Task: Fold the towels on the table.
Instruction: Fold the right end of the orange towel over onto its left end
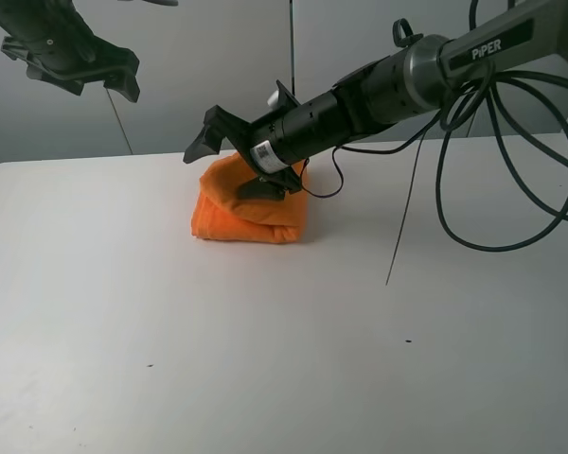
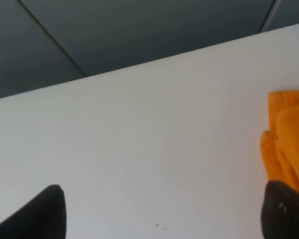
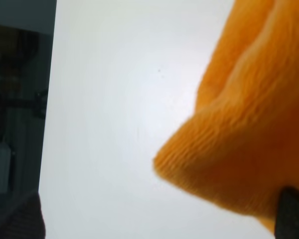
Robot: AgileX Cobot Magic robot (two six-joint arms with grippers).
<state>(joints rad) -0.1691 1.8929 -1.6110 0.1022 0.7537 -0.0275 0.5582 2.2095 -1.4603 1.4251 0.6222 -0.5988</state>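
Note:
The orange towel point(image 1: 249, 216) lies folded into a thick bundle on the white table point(image 1: 284, 359), a little left of centre toward the back. My right gripper point(image 1: 233, 165) reaches across from the right and stands open just above the bundle. Its lower finger point(image 1: 265, 185) is in the air above the towel and the upper finger is in the air. The right wrist view shows a raised corner of the towel point(image 3: 244, 119) close in front of the right gripper point(image 3: 157, 219). My left gripper point(image 1: 99, 83) hangs open high at the back left, well clear of the towel point(image 2: 288, 134), with nothing between its fingers point(image 2: 45, 214).
Black cables point(image 1: 511, 170) loop down from the right arm over the back right of the table. A thin cable point(image 1: 402, 227) hangs to the tabletop right of the towel. A few tiny dark specks point(image 1: 408, 340) mark the surface. A grey wall runs behind the table's far edge.

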